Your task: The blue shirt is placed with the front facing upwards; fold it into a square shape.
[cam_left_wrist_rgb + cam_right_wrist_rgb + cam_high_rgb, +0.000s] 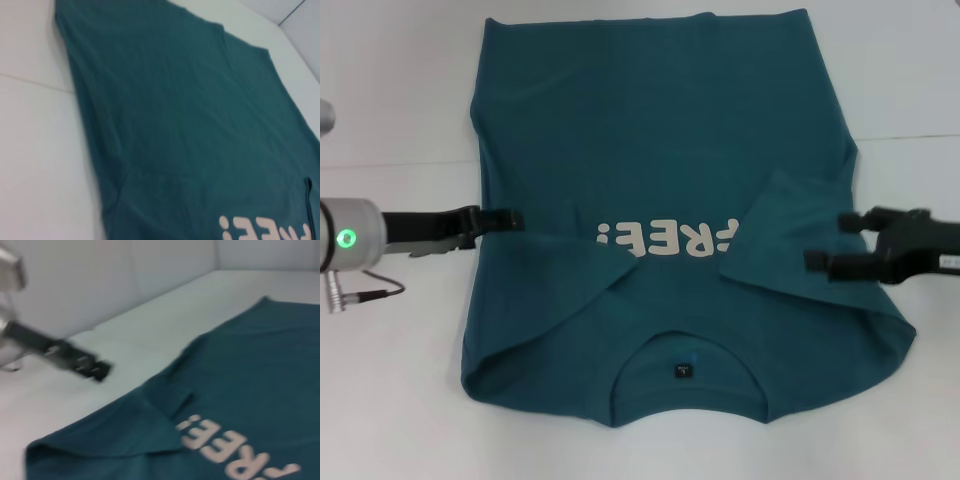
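The blue shirt lies flat, front up, on the white table, with its collar and dark neck label nearest me. Both sleeves are folded inward: the left sleeve and the right sleeve partly cover the white lettering. My left gripper sits at the shirt's left edge, level with the lettering. Opposite it, my right gripper stands open over the shirt's right edge by the folded sleeve. The left wrist view shows the shirt body. In the right wrist view the shirt and the far-off left gripper appear.
White table surrounds the shirt on all sides, with a faint seam line across it. A black cable hangs from the left wrist. A pale wall rises behind the table in the right wrist view.
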Robot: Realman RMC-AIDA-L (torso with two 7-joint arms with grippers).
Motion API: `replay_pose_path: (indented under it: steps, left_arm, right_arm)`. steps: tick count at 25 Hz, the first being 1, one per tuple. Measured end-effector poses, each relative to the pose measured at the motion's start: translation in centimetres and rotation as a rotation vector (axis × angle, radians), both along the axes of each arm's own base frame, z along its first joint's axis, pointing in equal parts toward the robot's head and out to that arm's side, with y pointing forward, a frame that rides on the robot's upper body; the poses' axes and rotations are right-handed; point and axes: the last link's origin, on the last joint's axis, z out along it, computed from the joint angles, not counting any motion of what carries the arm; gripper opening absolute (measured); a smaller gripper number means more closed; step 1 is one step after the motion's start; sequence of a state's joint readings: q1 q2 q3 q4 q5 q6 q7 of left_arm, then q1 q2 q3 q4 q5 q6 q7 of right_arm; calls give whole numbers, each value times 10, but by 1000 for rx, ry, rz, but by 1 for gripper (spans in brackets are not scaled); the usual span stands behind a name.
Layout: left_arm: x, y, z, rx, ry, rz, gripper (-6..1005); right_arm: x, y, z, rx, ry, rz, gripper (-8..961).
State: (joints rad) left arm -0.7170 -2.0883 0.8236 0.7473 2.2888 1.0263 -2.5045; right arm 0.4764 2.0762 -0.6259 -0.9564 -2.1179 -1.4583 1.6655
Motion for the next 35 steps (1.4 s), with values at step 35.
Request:
replay_pose_path:
  steps: [35]
  left_arm:
    - [-13,-33,37,-202,7,-54,880]
  right_arm:
    - [47,4,36,-145,-7,-714,940]
